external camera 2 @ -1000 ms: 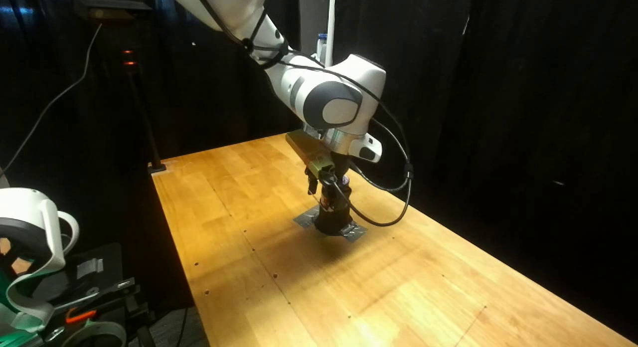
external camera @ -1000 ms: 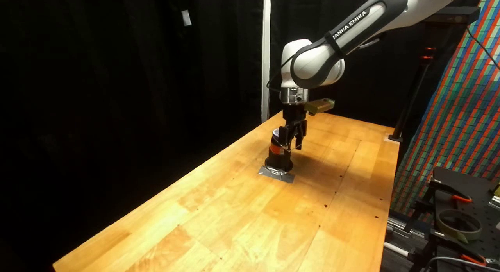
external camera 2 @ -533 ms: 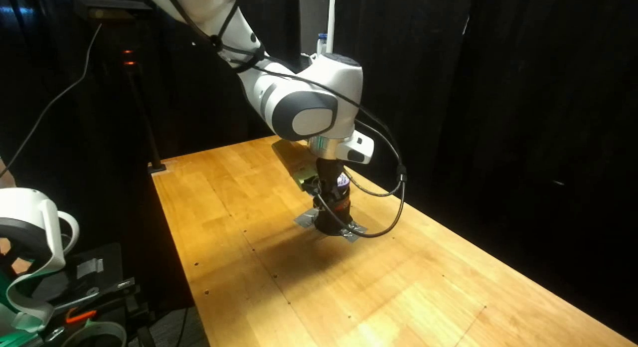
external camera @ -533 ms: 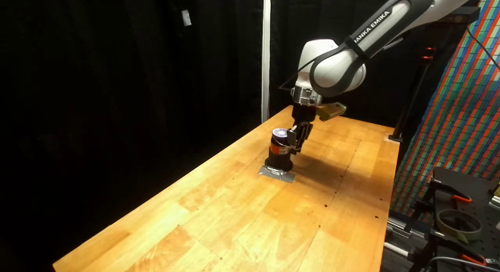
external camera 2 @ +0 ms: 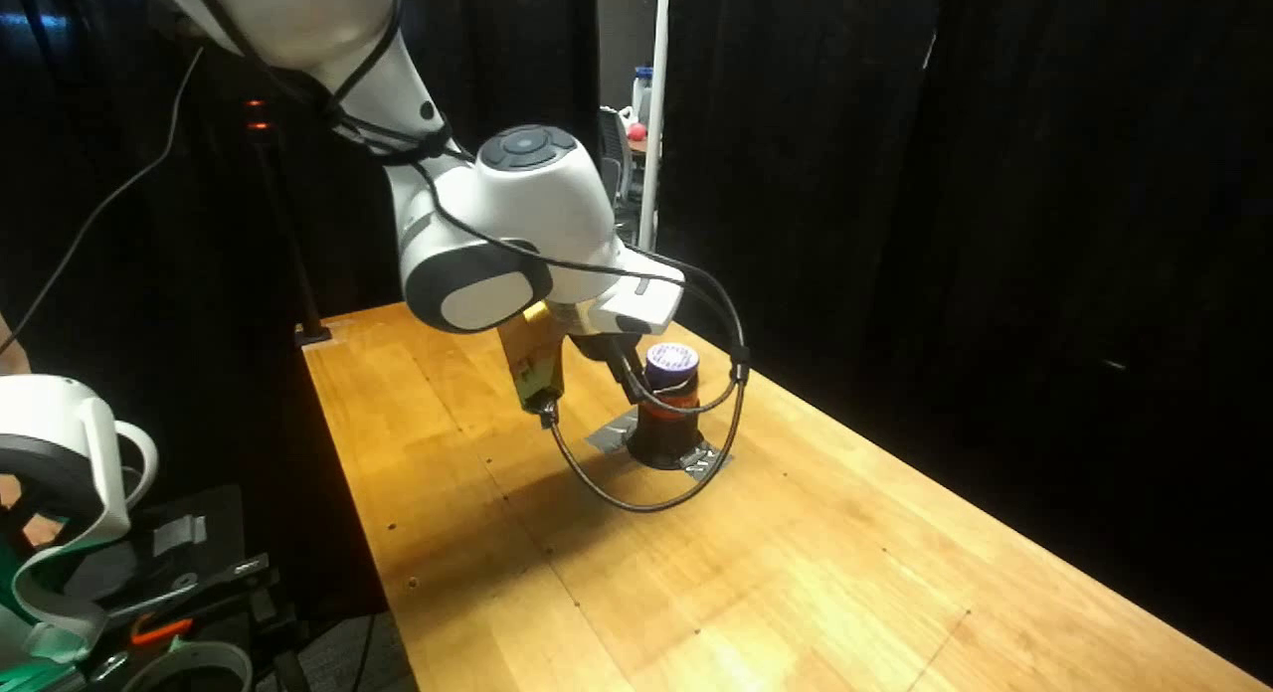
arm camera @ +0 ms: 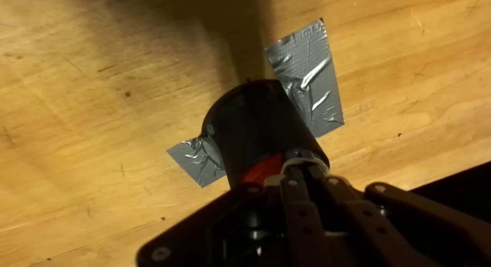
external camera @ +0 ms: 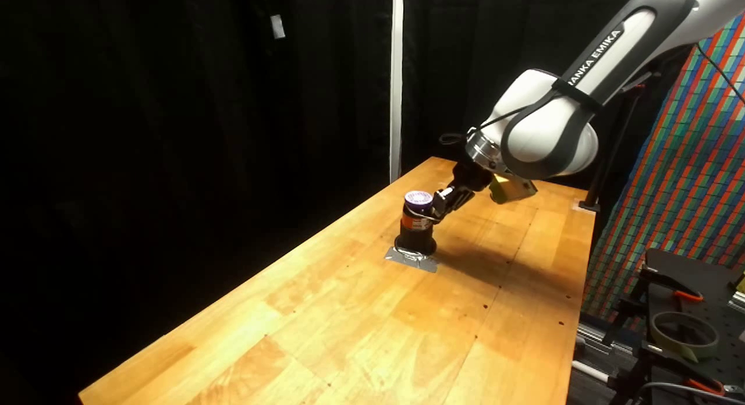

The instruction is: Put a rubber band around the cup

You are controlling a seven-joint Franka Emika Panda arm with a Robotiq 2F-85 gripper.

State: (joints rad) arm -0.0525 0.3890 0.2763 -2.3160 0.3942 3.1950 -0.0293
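The cup (external camera: 417,237), black with an orange-red band and a purple-white lid, stands upright, taped to the table. In an exterior view a thin pale rubber band (external camera: 421,216) runs across the cup's upper part and reaches to my tilted gripper (external camera: 438,215) beside it. From the wrist, the dark cup (arm camera: 257,125) lies ahead of the fingertips. My fingers are together, with the pale rubber band (arm camera: 302,160) looped around the outside of their tips. Nothing is seen clamped between them. The far side of the band is hidden in the wrist view.
Silver tape (arm camera: 310,79) fixes the cup's base to the wooden table (external camera: 361,335). The arm's cable (external camera 2: 636,508) hangs in a loop in front of the cup. A black cart with a tape roll (external camera: 684,335) stands beside the table.
The gripper has tilted over and backed away from the cup's top to its side, and its fingers have closed together. The cup has stayed in place, its lid now uncovered.
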